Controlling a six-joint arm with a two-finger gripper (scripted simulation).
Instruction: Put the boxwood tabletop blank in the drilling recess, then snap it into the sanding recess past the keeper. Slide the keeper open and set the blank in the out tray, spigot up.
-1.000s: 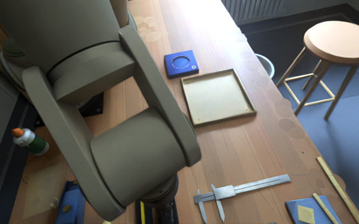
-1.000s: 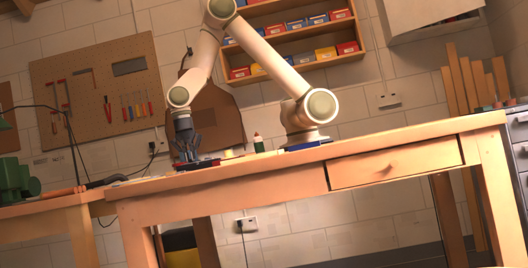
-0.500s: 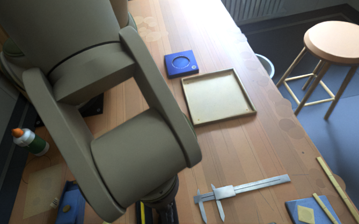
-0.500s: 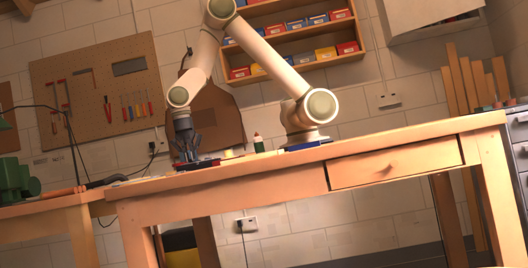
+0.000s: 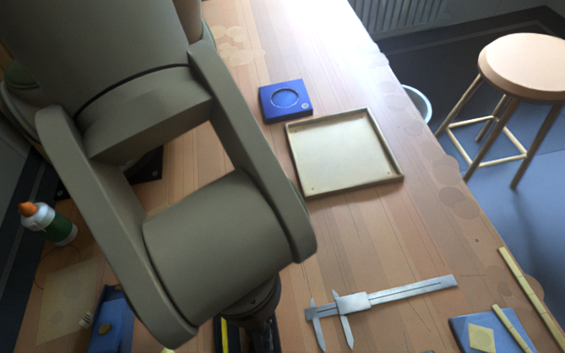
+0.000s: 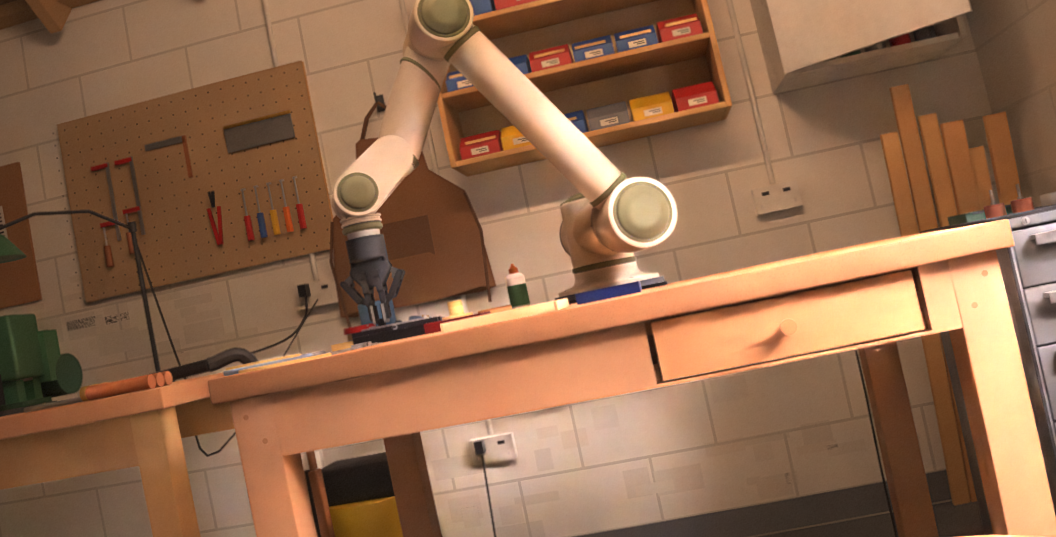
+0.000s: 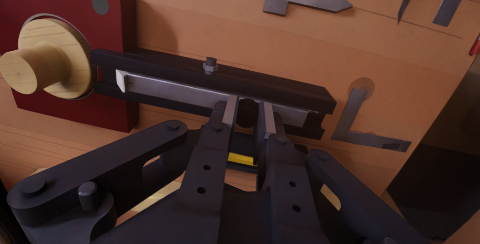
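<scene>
At the near end of the bench, the dark red sanding block (image 7: 70,58) holds the boxwood blank (image 7: 47,59) in its round recess, spigot pointing up. Beside it lies the black keeper rail (image 7: 214,88) with its grey slide bar (image 7: 174,91), whose pointed tip stops just short of the blank's rim. My gripper (image 7: 247,116) is closed around the dark knob of the keeper (image 7: 246,115) on that bar. Farther up the bench, the blue drilling block (image 5: 285,100) sits with its round recess empty, next to the shallow out tray (image 5: 342,151), which is also empty.
A blue tray (image 5: 110,322) lies near the arm's wrist, with a glue bottle (image 5: 49,221) to its left. A caliper (image 5: 376,303), a steel square (image 7: 364,125) and rulers lie around the keeper. My own arm hides the sanding block from the side camera.
</scene>
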